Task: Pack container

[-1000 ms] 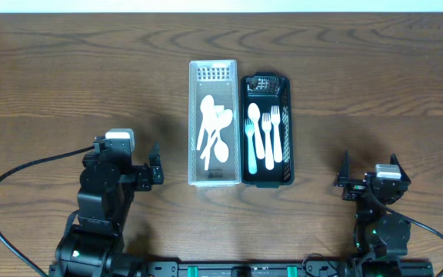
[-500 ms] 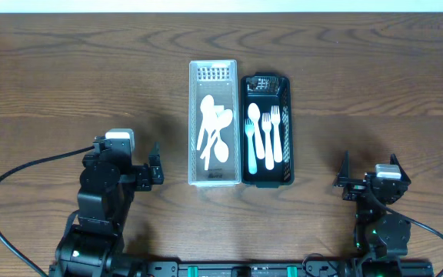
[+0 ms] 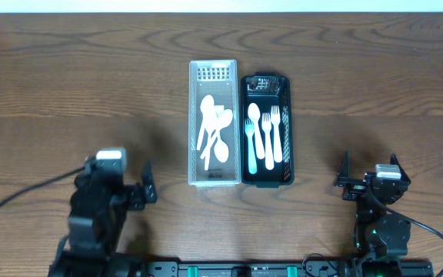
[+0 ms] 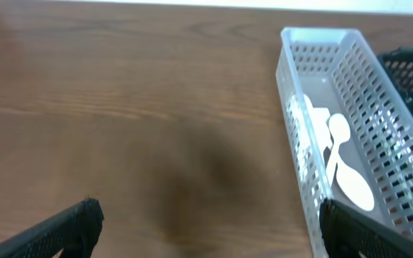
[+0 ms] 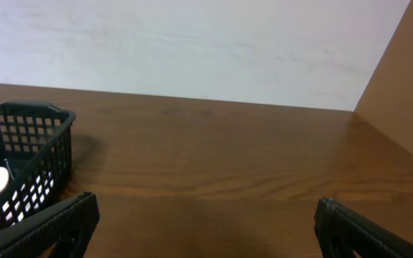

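- The left gripper (image 4: 208, 218) sits at the near left of the brown wooden table (image 3: 68, 92), well apart from both containers. Its arm looks blurred in the overhead view. In the left wrist view its two black fingers (image 4: 77, 218) stand wide apart with only bare wood between them, and they hold nothing.
- The clear perforated plastic tray (image 3: 192, 123) lies lengthwise at the table's middle, to the right of and beyond the left gripper. In it is a loose pile of white plastic spoons (image 3: 214, 131), overlapping one another, bowls pointing both ways.
- The black perforated plastic basket (image 3: 289, 131) stands just beside the tray's right wall, parallel to it. I cannot tell whether the two touch. Inside it lie a pale plastic spoon (image 3: 252, 142) and, to its right, two pale plastic forks (image 3: 266, 138), all lengthwise with heads at the far end.
- The right gripper (image 5: 206, 218) is at the near right of the table, well apart from the basket. Its fingers (image 5: 63, 218) are spread wide and empty. The basket's corner shows at the left edge of the right wrist view.
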### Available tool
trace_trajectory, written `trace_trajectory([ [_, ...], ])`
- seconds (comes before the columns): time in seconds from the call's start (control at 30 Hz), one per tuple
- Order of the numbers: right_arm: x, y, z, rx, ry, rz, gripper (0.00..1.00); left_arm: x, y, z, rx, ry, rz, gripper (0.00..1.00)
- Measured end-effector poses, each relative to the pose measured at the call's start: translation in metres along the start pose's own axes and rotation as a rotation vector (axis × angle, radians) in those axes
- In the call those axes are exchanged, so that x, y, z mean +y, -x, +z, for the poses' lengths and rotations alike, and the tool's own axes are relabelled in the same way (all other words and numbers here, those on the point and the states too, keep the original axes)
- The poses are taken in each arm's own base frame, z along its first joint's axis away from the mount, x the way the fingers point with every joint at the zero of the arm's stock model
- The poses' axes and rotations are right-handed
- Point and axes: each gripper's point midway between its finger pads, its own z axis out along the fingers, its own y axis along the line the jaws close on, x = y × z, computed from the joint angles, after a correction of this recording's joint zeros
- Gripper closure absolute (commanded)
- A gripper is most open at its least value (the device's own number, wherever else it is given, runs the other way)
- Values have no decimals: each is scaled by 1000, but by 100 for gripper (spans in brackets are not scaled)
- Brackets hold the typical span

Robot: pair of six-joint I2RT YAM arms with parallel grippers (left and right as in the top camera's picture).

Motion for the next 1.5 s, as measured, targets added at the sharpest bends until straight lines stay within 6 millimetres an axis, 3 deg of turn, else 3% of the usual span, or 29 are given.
trace_trajectory([
  [0.13,0,0,0,0,0,0,1,9,-11,-21,-22,24,-16,2],
  [0.33,0,0,0,0,0,0,1,19,-6,-36,-159,62,-38,2],
  [0.53,0,0,0,0,0,0,1,22,-3,-8,-286,78,-54,2],
  [0.87,0,0,0,0,0,0,1,22,-22,43,-390,81,-59,2],
  [1.2,0,0,0,0,0,0,1,35,-19,45,-420,131,-44,2],
  [1.5,0,0,0,0,0,0,1,20,-16,46,-441,33,-67,2],
])
